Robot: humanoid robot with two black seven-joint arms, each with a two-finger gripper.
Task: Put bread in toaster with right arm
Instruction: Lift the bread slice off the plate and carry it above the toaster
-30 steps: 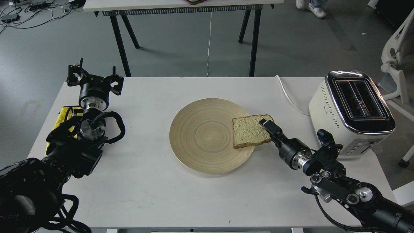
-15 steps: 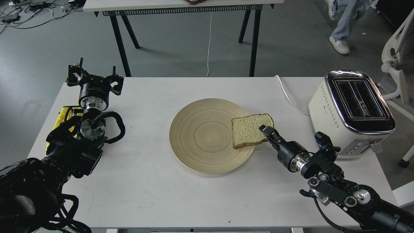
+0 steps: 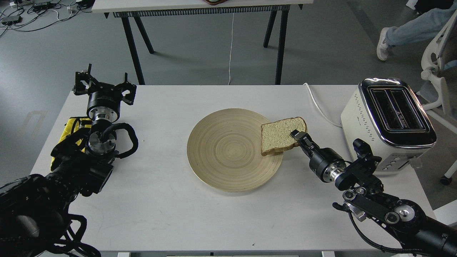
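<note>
On the white table (image 3: 160, 207), the right gripper (image 3: 298, 137) pinches the bread (image 3: 280, 137) at the plate's (image 3: 225, 153) right rim, left of the toaster (image 3: 387, 123); grey floor (image 3: 200, 53) lies beyond. The left gripper (image 3: 103, 87) gapes empty.

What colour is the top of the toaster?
Shiny chrome silver with dark slots, above a cream-white body; the toaster shows best in the head view.
</note>
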